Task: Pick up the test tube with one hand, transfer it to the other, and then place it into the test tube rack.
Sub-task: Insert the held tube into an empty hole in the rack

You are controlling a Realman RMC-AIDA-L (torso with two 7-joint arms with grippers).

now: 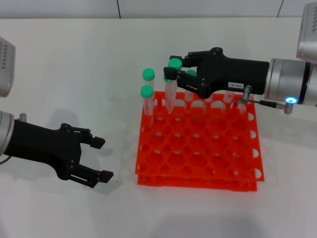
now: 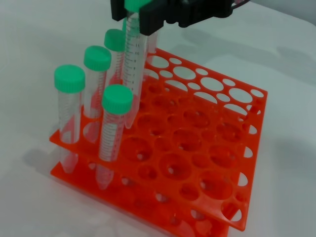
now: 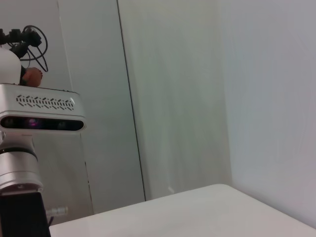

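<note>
Right gripper (image 1: pixel 179 63) grasps the test tube (image 2: pixel 132 64) upright above the test tube rack (image 1: pixel 198 144); left gripper (image 1: pixel 101 158) idles released. Advise lowering straight, releasing once seated.

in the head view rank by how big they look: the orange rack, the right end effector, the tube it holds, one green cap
1. test tube rack, widest by far.
2. right end effector, black body with white label.
3. test tube, slim, partly hidden by the fingers.
4. green cap of a racked tube, smallest.
</note>
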